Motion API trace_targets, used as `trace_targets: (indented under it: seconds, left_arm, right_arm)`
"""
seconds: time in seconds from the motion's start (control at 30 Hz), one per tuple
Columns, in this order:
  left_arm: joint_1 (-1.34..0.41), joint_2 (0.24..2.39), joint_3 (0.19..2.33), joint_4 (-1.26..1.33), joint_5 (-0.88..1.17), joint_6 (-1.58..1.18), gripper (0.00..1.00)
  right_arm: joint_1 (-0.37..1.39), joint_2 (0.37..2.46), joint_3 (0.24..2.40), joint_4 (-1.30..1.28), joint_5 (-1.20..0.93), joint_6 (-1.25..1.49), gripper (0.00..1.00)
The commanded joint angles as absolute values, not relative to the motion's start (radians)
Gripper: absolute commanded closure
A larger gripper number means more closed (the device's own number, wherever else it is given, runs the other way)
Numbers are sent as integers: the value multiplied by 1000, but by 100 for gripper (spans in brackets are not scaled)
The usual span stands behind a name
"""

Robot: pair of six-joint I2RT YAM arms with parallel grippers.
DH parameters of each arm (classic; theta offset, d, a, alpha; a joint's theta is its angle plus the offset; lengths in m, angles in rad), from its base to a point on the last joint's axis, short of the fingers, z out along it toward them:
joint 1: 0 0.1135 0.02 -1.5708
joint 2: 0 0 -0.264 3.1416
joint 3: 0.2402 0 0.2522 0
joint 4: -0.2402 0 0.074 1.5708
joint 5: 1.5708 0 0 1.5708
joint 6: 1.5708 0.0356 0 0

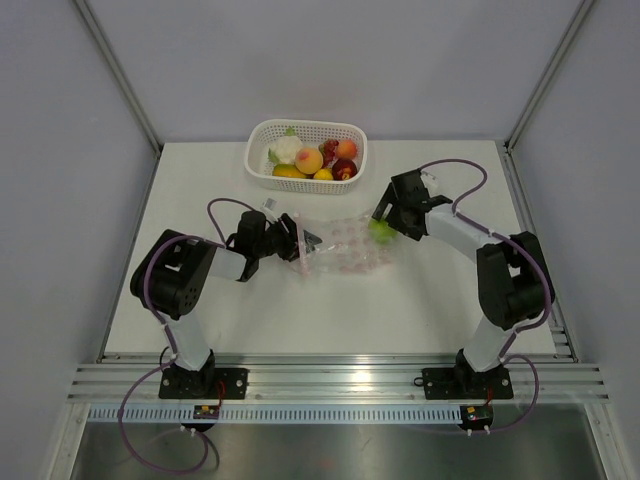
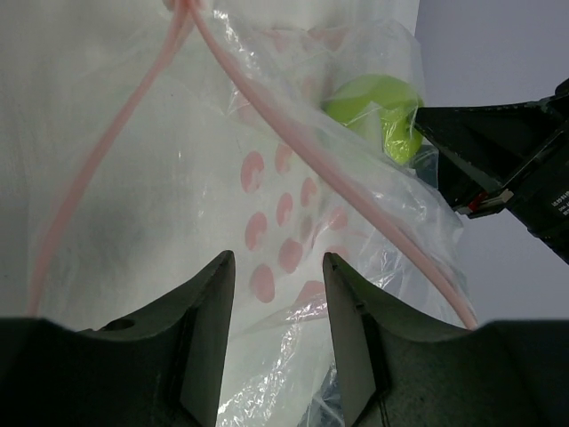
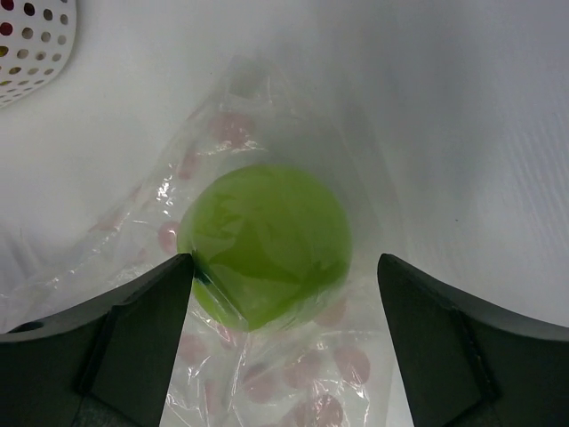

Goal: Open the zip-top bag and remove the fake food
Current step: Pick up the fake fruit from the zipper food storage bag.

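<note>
The clear zip-top bag (image 1: 350, 250) with pink dots lies flat mid-table, its pink zip strip toward my left arm. A green apple (image 1: 381, 231) sits inside its far right end, under the film (image 3: 267, 240). My left gripper (image 1: 303, 243) is at the bag's mouth. In the left wrist view its jaws (image 2: 278, 256) stand partly apart, with loose crinkled film between them and the two zip strips spreading above. My right gripper (image 3: 286, 258) is wide open and straddles the apple from outside the bag (image 3: 293, 374). Its left finger (image 3: 151, 311) touches the film by the apple.
A white perforated basket (image 1: 305, 125) stands at the back centre and holds fake food (image 1: 310, 160): white, peach, orange, yellow and dark red pieces. Its corner shows in the right wrist view (image 3: 27, 44). Grey walls close the table's left, right and back.
</note>
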State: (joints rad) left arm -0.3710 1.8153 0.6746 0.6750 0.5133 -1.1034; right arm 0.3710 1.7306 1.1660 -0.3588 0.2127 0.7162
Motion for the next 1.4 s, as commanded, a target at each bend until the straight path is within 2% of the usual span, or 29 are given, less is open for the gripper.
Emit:
trace_targets:
  seconds: [0.0, 0.17, 0.3, 0.37, 0.57, 0.73, 0.93, 1.03, 1.23, 1.37]
  left_arm:
    - [-379, 1815, 704, 719, 532, -1088, 53]
    - [-387, 1816, 704, 719, 532, -1088, 51]
    - [-394, 1819, 709, 721, 534, -1088, 51]
    - [-394, 1821, 707, 723, 537, -1088, 51]
    - [-397, 1821, 709, 726, 538, -1088, 51]
    - [-397, 1821, 710, 727, 541, -1088, 51]
    - [-397, 1819, 707, 733, 546, -1089, 51]
    - [-397, 1821, 706, 736, 549, -1091, 51]
    - [-399, 1816, 703, 741, 551, -1091, 52]
    - [-399, 1818, 704, 742, 552, -1091, 52]
  right_arm:
    - [362, 1765, 1190, -304, 163, 735, 9]
    - [361, 1802, 1190, -279, 114, 753, 23]
    - [362, 1850, 1210, -285, 100, 749, 25]
    - [360, 1864, 1224, -304, 112, 742, 24]
    - [360, 1893, 1242, -314, 138, 735, 13]
    - [360, 1819, 1194, -281, 196, 746, 5]
    - [356, 1836, 1213, -310, 218, 752, 6]
    - [350, 1853, 1226, -318, 227, 752, 12]
    - [344, 1842, 1207, -305, 225, 750, 36]
    - [345, 1835, 1206, -310, 239, 753, 42]
